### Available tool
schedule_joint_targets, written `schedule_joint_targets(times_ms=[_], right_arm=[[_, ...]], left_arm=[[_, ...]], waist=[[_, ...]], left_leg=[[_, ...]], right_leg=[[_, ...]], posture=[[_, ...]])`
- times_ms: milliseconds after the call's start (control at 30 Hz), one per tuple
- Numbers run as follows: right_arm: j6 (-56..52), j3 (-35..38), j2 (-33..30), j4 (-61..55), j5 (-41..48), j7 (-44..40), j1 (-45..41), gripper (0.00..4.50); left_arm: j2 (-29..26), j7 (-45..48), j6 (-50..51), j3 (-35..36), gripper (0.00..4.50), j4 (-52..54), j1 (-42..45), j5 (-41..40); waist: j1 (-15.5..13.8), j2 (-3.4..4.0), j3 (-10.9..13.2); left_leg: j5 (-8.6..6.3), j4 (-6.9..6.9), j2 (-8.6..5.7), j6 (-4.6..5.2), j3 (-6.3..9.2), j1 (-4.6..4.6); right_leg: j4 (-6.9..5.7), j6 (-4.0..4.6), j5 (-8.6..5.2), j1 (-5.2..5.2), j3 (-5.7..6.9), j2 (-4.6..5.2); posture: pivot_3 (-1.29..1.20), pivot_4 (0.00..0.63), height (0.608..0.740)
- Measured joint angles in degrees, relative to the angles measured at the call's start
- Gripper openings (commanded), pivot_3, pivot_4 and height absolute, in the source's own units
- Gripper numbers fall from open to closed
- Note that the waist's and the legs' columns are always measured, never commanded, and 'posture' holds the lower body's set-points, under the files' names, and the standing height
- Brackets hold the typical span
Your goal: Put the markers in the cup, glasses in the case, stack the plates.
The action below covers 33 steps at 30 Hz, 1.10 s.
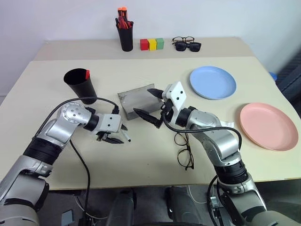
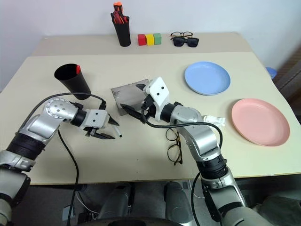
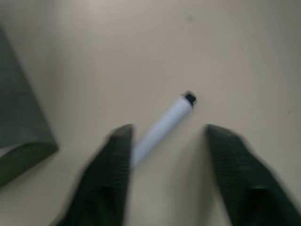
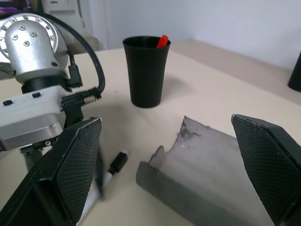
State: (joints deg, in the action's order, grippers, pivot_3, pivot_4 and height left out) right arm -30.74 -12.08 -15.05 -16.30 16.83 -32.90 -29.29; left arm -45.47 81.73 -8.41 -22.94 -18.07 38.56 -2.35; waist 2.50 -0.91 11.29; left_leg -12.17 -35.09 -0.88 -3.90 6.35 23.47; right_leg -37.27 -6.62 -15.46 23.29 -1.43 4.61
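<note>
Listing by size, we start with the beige table (image 1: 141,160), which carries everything. No brand, label or writing is legible on any item.

Plates: the light blue plate (image 1: 212,82) lies toward the far right; the pink plate (image 1: 268,125) sits near the right edge, apart from it.

Case: the grey case (image 1: 136,100) stands open at mid-table.

Cup: the black cup (image 1: 81,85) stands upright left of the case, with the red marker (image 1: 87,74) inside against its rim.

Glasses: the wire-frame glasses (image 1: 185,149) lie toward the near edge, partly under our right forearm.

White marker (image 3: 165,120): it lies flat on the table near the case's left end.

Our left gripper (image 1: 115,136) hangs over the white marker, fingers spread to either side, not clamped.

Our right gripper (image 1: 149,106) is level at the case, fingers wide apart, holding nothing.

Far edge: black pen holder (image 1: 125,35) with orange-red pens, three coloured blocks (image 1: 152,44), sunglasses (image 1: 188,45).
</note>
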Motion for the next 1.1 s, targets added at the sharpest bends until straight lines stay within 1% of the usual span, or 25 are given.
schedule_joint_targets(times_ms=[67, 100, 233, 267, 333, 400, 433, 500, 567, 600, 667, 733, 800, 867, 967, 1033, 1100], right_arm=[[-0.5, 0.06, -0.34, -0.88, 0.0, 0.47, 0.46, 4.5], [-0.76, 0.12, -0.48, -1.3, 0.0, 0.59, 0.59, 4.5], [-1.53, 0.23, -3.03, -2.63, 0.25, -0.25, 1.57, 4.5], [-1.59, 0.28, -3.9, -2.7, 0.3, -0.64, 1.79, 4.5], [-1.72, 0.95, -4.86, -2.68, 0.32, -1.05, 1.92, 4.5], [-1.72, 1.68, -5.52, -2.66, 0.33, -1.31, 1.9, 4.5], [-1.71, 1.91, -5.88, -2.63, 0.33, -1.45, 1.84, 4.5], [-1.71, 1.9, -5.97, -2.62, 0.34, -1.78, 1.84, 4.5], [-1.7, 1.86, -5.94, -2.6, 0.36, -1.99, 1.84, 4.5], [-1.68, 1.89, -5.88, -2.49, 0.35, -2.04, 1.78, 4.5], [-1.64, 1.61, -4.69, -1.88, 0.37, -2.05, 0.78, 4.5], [-1.4, 1.58, -3.74, -1.61, 0.37, -2.04, -0.25, 4.5], [-1.27, 1.36, -3.07, -1.34, 0.34, -2.07, -0.84, 4.5], [-1.24, 0.92, -2.16, -0.83, 0.33, -2.17, -0.87, 4.5], [-1.2, -0.05, -1.15, -0.32, 0.32, -2.34, -0.87, 4.5], [-1.11, -0.74, -0.09, -0.3, 0.32, -2.5, -0.95, 4.5], [-1.01, -1.25, 0.51, -0.3, 0.33, -2.79, -1.1, 4.5]], left_arm=[[0.5, 1.07, -1.62, -0.08, 0.18, -1.9, 0.67, 0.65], [0.66, 1.42, -2.35, -0.04, 0.08, -2.48, 0.82, 0.67], [1.06, 1.26, -3.24, 0.44, 0.08, -3.59, 1.02, 0.86], [0.99, 0.92, -2.21, 1.25, 0.08, -3.22, 0.59, 0.55], [0.22, 0.85, 2.94, 3.46, 0.08, -1.03, -0.99, -1.72], [-0.52, 0.86, 10.27, 7.11, 0.08, 3.16, -2.63, -6.96], [-0.79, 0.17, 17.04, 10.99, 0.08, 6.61, -3.18, -12.12], [-0.73, -3.06, 25.98, 18.31, 0.08, 11.15, -2.73, -19.77], [0.46, -8.53, 29.65, 24.85, 0.08, 12.44, -1.15, -23.72], [2.38, -13.99, 30.12, 28.25, 0.08, 12.16, 0.28, -24.31], [6.06, -26.13, 29.32, 33.99, 0.08, 9.74, 3.83, -23.53], [8.33, -37.15, 28.44, 37.24, 0.08, 7.73, 6.57, -21.09], [9.65, -45.88, 25.75, 38.89, 0.08, 6.69, 7.01, -17.85], [10.78, -52.06, 22.88, 39.65, 0.08, 5.07, 6.66, -14.58], [11.9, -57.89, 19.01, 39.65, 0.08, 2.66, 6.27, -11.25], [12.97, -62.15, 14.58, 39.66, 0.08, 0.23, 5.76, -8.69], [14.21, -63.82, 11.81, 39.6, 0.08, -2.02, 4.93, -7.93]], waist=[[0.03, 0.0, 0.0], [0.03, 0.0, 0.0], [0.0, 0.0, -0.01], [0.07, 0.0, -0.01], [0.29, 0.0, 0.0], [0.3, -0.01, 0.01], [0.19, -0.02, 0.01], [0.13, -0.03, 0.01], [0.07, -0.03, 0.01], [-0.01, -0.03, 0.01], [-0.08, -0.07, 0.01], [0.11, -0.07, 0.01], [0.13, -0.06, 0.0], [0.02, -0.06, 0.0], [-0.08, -0.07, -0.01], [-0.12, -0.07, -0.01], [-0.12, -0.08, -0.01]], left_leg=[[0.0, -0.02, 0.0, 0.0, 0.0, 0.0], [0.0, -0.02, 0.0, 0.0, 0.0, -0.01], [0.0, -0.04, 0.0, 0.0, 0.01, -0.02], [0.0, -0.04, 0.0, 0.0, 0.01, -0.02], [0.0, -0.03, 0.02, 0.01, 0.02, -0.01], [0.0, -0.02, 0.04, 0.01, 0.04, 0.0], [0.0, -0.03, 0.04, 0.01, 0.06, 0.02], [0.0, -0.05, 0.03, 0.01, 0.05, 0.02], [0.0, -0.07, 0.02, 0.01, 0.05, 0.0], [0.0, -0.08, 0.01, 0.01, 0.06, -0.03], [0.0, -0.13, 0.01, 0.01, 0.1, -0.02], [0.0, -0.11, -0.02, 0.0, 0.08, -0.03], [0.0, -0.07, -0.02, 0.0, 0.07, -0.07], [0.0, -0.05, -0.02, 0.0, 0.08, -0.06], [0.01, -0.08, -0.06, -0.02, 0.08, -0.03], [0.02, -0.08, -0.07, -0.02, 0.08, -0.04], [0.02, -0.08, -0.07, -0.02, 0.08, -0.04]], right_leg=[[-0.01, 0.0, 0.0, -0.01, 0.0, 0.01], [-0.02, 0.0, 0.0, -0.01, 0.0, 0.01], [-0.05, -0.01, 0.0, -0.03, 0.0, 0.01], [-0.05, -0.01, 0.0, -0.03, 0.0, 0.01], [-0.08, 0.0, 0.0, 0.02, 0.0, -0.01], [-0.13, 0.0, -0.01, 0.04, 0.01, -0.01], [-0.12, 0.0, -0.01, 0.04, 0.01, -0.01], [-0.12, -0.01, -0.01, 0.02, 0.01, 0.01], [-0.12, -0.02, -0.01, 0.01, 0.02, 0.02], [-0.11, -0.03, 0.0, -0.03, 0.02, 0.02], [-0.12, -0.03, 0.01, -0.04, 0.06, 0.01], [-0.12, -0.04, 0.01, -0.03, 0.04, 0.02], [-0.13, -0.04, 0.01, -0.03, 0.03, 0.03], [-0.13, -0.03, 0.01, -0.01, 0.04, 0.02], [-0.12, -0.03, 0.02, -0.02, 0.03, 0.06], [-0.12, -0.04, 0.02, -0.03, 0.03, 0.07], [-0.12, -0.04, 0.02, -0.03, 0.03, 0.07]], posture=[[0.0, 0.15, 0.74], [0.0, 0.15, 0.74], [0.0, 0.15, 0.74], [0.0, 0.15, 0.74], [0.0, 0.15, 0.74], [0.0, 0.15, 0.74], [0.0, 0.15, 0.74], [0.0, 0.15, 0.74], [0.0, 0.15, 0.74], [0.0, 0.15, 0.74], [0.0, 0.15, 0.74], [0.0, 0.15, 0.74], [0.0, 0.15, 0.74], [0.0, 0.15, 0.74], [0.0, 0.15, 0.74], [0.0, 0.15, 0.74], [0.0, 0.15, 0.74]])
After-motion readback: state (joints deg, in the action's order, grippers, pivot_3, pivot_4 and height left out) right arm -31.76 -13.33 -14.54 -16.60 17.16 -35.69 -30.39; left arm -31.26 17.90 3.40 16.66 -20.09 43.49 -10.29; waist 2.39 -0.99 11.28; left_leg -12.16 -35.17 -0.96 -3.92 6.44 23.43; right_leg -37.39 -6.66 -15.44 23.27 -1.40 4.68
